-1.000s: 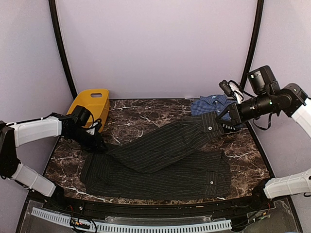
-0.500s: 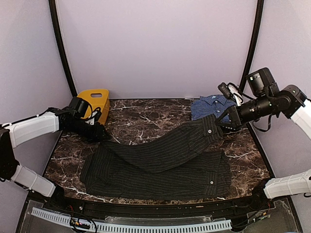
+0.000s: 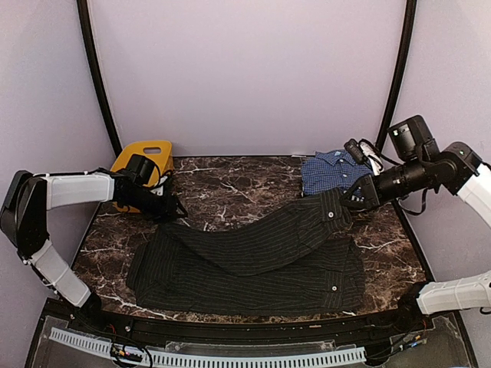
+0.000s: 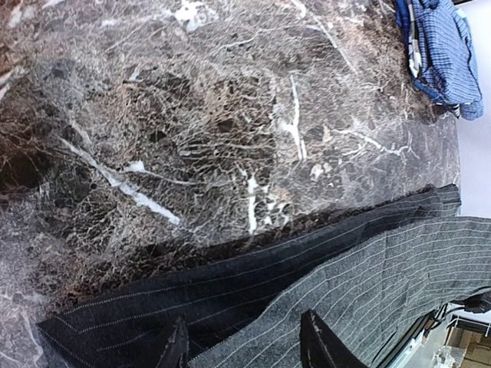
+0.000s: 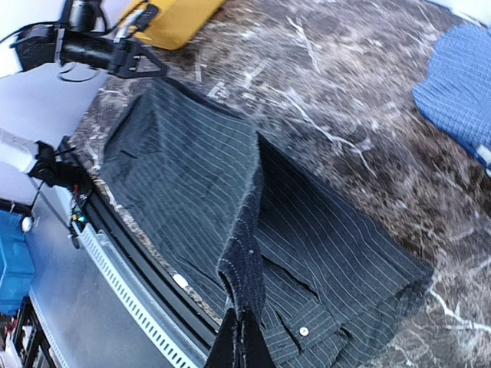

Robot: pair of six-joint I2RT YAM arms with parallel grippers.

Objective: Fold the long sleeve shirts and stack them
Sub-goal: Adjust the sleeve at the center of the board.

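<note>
We see the black pinstriped shirt (image 3: 253, 261) spread across the near half of the dark, white-veined marble desk (image 3: 222, 184). Its body lies as a broad, flat band running from left to right. The weave is fine, with thin light stripes along the cloth. A long sleeve (image 3: 268, 230) crosses over that band on a slant, from the left end up toward the far right. Its cuff carries a small white button (image 3: 331, 215).

The right jaws are closed tight on that cuff and hold it high above the stone. From the right wrist camera, the pinched cloth rises in a narrow ridge with a stitched edge. The rest of the shirt fans out flat below it.

On the left, the left arm (image 3: 80, 190) reaches low over the desk, by the shirt's left end. The left jaws stand parted with nothing pinched between them. From the left wrist camera, two dark fingertips (image 4: 175, 349) hover above the striped fabric, with bare marble beyond it.

The blue checked shirt (image 3: 331, 170) sits at the far right corner of the desk. It is a small, soft, folded bundle with its collar showing, well apart from the black one. The yellow plastic basket (image 3: 142, 157) is smooth and rounded with a slot handle. It stands at the far left corner, behind the left arm.
</note>
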